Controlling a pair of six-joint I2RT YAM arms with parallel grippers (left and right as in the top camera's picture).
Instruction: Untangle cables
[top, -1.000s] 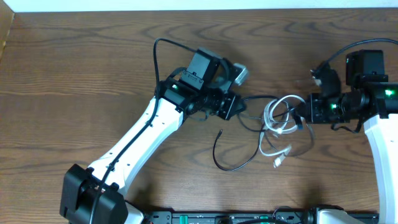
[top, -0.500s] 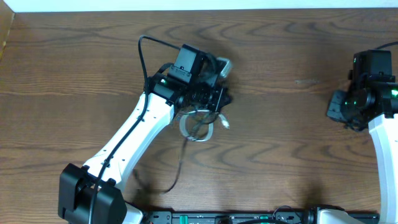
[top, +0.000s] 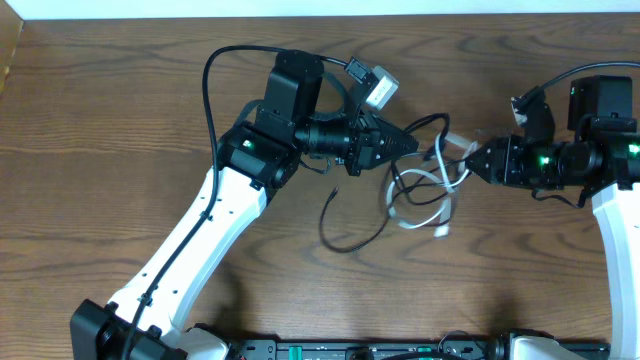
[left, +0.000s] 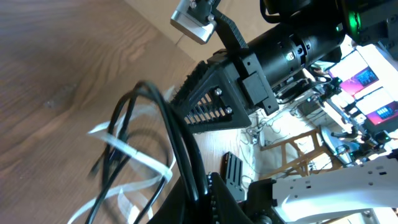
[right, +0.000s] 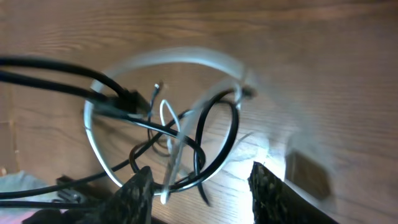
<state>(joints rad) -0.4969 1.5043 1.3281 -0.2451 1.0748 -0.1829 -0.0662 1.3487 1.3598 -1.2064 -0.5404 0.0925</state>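
Observation:
The black cable and the white cable hang tangled in loops above the table's middle, between my two grippers. My left gripper is shut on the black cable; in the left wrist view its jaws pinch two black strands, with the flat white cable looping below. My right gripper is open at the tangle's right edge. In the right wrist view its fingers are spread, with the white loop and knotted black loops just ahead.
The wooden table stretches left and toward the back. The left arm's own thick black wire arcs above its wrist. A dark rail runs along the front edge.
My left gripper has swung right, carrying the cable bundle from left of centre to the middle. My right gripper has moved left from the right edge up to the bundle.

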